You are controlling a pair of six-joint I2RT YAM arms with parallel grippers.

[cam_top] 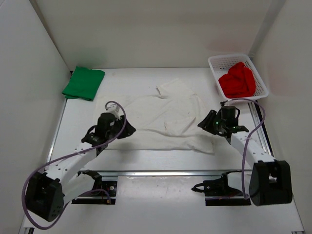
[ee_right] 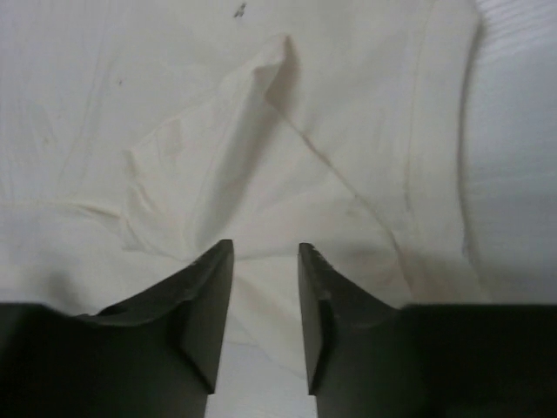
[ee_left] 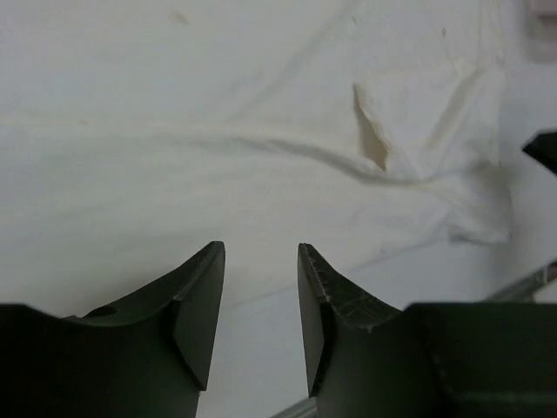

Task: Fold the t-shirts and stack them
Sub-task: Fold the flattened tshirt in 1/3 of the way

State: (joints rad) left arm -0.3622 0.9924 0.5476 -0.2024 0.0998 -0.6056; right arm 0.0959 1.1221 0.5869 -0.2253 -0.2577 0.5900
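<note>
Left gripper (ee_left: 261, 248) and right gripper (ee_right: 265, 246), fingers spread and empty, flank the white t-shirt (cam_top: 165, 119) lying flat mid-frame, seemingly placed to fold it; green t-shirt (cam_top: 84, 83) sits folded upper left, red t-shirt (cam_top: 237, 80) in basket (cam_top: 229, 56) upper right.

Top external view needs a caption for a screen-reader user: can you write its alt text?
A white t-shirt lies spread out between two robot arms, the left arm at its left edge and the right arm at its right edge. A folded green t-shirt lies back left; a crumpled red t-shirt sits in a white basket back right.
</note>
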